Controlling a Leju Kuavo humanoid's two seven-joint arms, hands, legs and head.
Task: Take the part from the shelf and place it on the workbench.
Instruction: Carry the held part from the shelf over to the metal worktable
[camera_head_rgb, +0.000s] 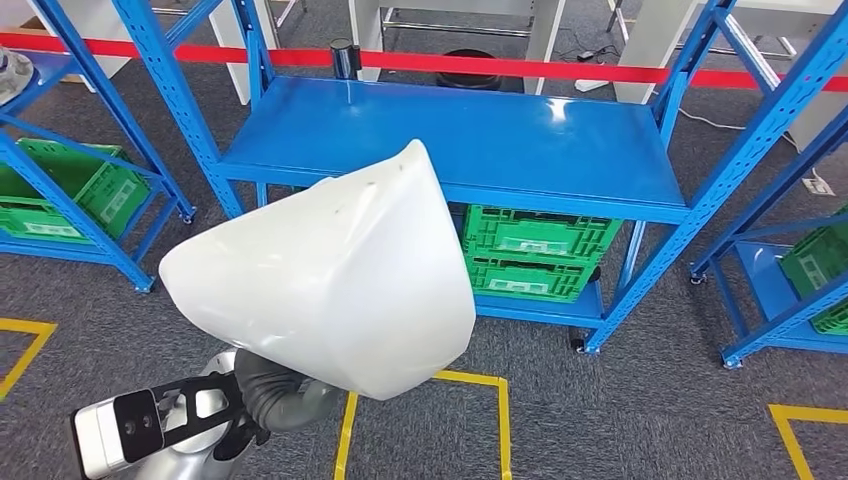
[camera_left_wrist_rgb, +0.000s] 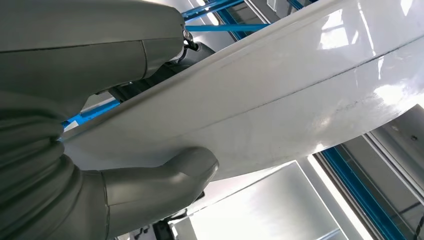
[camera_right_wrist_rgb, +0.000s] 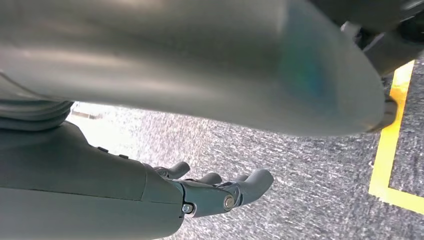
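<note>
A blue metal shelf (camera_head_rgb: 450, 140) stands on grey carpet floor (camera_head_rgb: 650, 410) — its broad top board bare and glossy. Under that board, on the shelf's lower level, two green crates (camera_head_rgb: 535, 250) sit stacked one on the other. Yellow tape lines (camera_head_rgb: 480, 385) mark the floor in front of the shelf, and to its left stands another blue rack (camera_head_rgb: 90, 150) — a green crate (camera_head_rgb: 70, 190) on its low level.

We find the left arm (camera_head_rgb: 180, 425) entering the head view at seven o'clock, forearm raised. Its hand (camera_left_wrist_rgb: 150, 185) grips the part (camera_head_rgb: 330, 290): thumb pressed flat against one face, darker fingers (camera_left_wrist_rgb: 150, 82) behind the other. Our right hand (camera_right_wrist_rgb: 220, 192) hangs toward the floor, holding nothing, fingers loosely curved and apart.
</note>
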